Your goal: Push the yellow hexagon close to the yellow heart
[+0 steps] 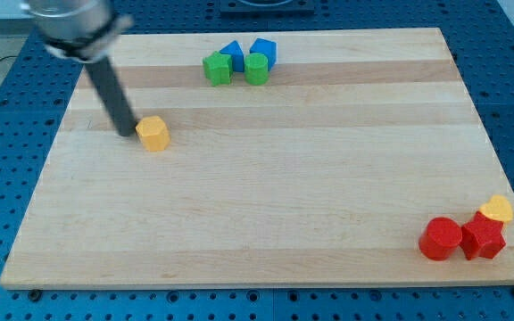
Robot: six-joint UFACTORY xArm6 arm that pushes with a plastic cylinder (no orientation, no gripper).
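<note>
A straight dark rod under a wider grey cylindrical collar, narrowing to my tip [127, 134].

Wooden board [266, 214], yellow hexagon [153, 134], green, blue, red blocks, yellow heart [498, 209]

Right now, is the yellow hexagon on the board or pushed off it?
On the board. The yellow hexagon sits flat on the wooden board near its upper left, with my tip right at its left side.

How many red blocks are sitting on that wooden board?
2: a round red block and an angular red block side by side at the view's bottom right, beside the yellow heart. None looks hidden.
</note>
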